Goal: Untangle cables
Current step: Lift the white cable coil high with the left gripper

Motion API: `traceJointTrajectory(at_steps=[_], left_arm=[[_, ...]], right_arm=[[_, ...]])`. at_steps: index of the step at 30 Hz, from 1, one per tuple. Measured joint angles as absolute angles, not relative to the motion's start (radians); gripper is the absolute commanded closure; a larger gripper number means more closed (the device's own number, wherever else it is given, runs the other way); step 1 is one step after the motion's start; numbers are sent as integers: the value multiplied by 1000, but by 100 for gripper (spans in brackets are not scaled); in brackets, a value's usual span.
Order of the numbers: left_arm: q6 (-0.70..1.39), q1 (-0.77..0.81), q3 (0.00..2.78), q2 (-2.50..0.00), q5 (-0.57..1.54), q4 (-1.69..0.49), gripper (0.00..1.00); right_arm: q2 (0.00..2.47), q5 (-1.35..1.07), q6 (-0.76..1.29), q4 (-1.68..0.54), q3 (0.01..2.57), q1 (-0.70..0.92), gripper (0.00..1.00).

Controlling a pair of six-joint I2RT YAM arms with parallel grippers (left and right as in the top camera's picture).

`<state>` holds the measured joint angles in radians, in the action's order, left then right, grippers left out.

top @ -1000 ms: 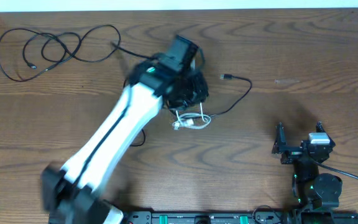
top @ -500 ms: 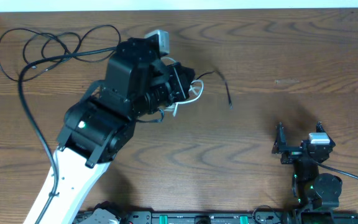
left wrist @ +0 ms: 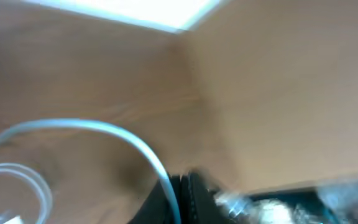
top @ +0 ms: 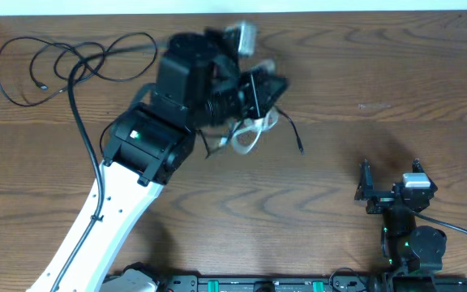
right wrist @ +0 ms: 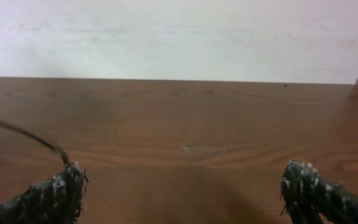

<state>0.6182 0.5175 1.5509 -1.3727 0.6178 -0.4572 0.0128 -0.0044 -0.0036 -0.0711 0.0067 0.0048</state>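
Note:
My left gripper (top: pixel 264 88) is raised over the back middle of the table and is shut on the white cable (top: pixel 246 136), whose loops hang below it. In the blurred left wrist view the white cable (left wrist: pixel 135 140) curves into the shut jaws (left wrist: pixel 182 199). A black cable (top: pixel 293 130) trails from the same bunch, its plug end to the right. A second black cable (top: pixel 23 97) lies in loose loops at the back left. My right gripper (top: pixel 389 174) is open and empty at the front right; its fingers (right wrist: pixel 185 193) frame bare wood.
The table's back edge and a pale wall lie just behind the left gripper. A black cable tip (right wrist: pixel 23 134) shows at the left of the right wrist view. The arm bases and a black rail (top: pixel 266 284) line the front edge.
The left arm lifted the white cable and the tangled black one off the table, swung left, then back right. The black cable's plug end stayed to the right of the bunch. The right arm has not moved.

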Motion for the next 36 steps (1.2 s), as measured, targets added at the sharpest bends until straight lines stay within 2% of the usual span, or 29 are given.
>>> traceJointTrajectory(at_steps=[3, 5, 9, 11, 13, 17, 19, 21, 25, 27, 32, 34, 36], left_arm=[[628, 500, 1554, -1362, 720, -387, 92], [636, 497, 1560, -1356, 688, -488, 93], [715, 498, 1562, -1362, 416, -812, 92], [738, 492, 1558, -1377, 318, -874, 92], [728, 484, 1556, -1389, 322, -822, 92], [675, 468, 1549, -1394, 609, -483, 92], [675, 467, 1554, -1391, 687, -419, 92], [693, 468, 1559, -1384, 682, -477, 93], [790, 471, 1560, -1391, 523, -707, 92], [816, 466, 1558, -1401, 522, -691, 92], [855, 458, 1556, -1404, 687, -430, 92], [863, 459, 1557, -1401, 706, -432, 92], [889, 459, 1558, -1400, 665, -546, 93]], right_arm=[[13, -4, -4, -71, 7, 5, 1], [13, -4, -4, -70, 7, 5, 1], [13, -4, -4, -71, 7, 5, 1], [13, -4, -4, -71, 7, 5, 1], [13, -4, -4, -71, 7, 5, 1], [13, -4, -4, -71, 7, 5, 1], [13, -4, -4, -71, 7, 5, 1], [13, -4, -4, -71, 7, 5, 1], [13, -4, -4, -71, 7, 5, 1], [13, -4, -4, -71, 7, 5, 1], [13, -4, -4, -71, 7, 5, 1], [13, -4, -4, -71, 7, 5, 1], [13, -4, -4, -71, 7, 5, 1]])
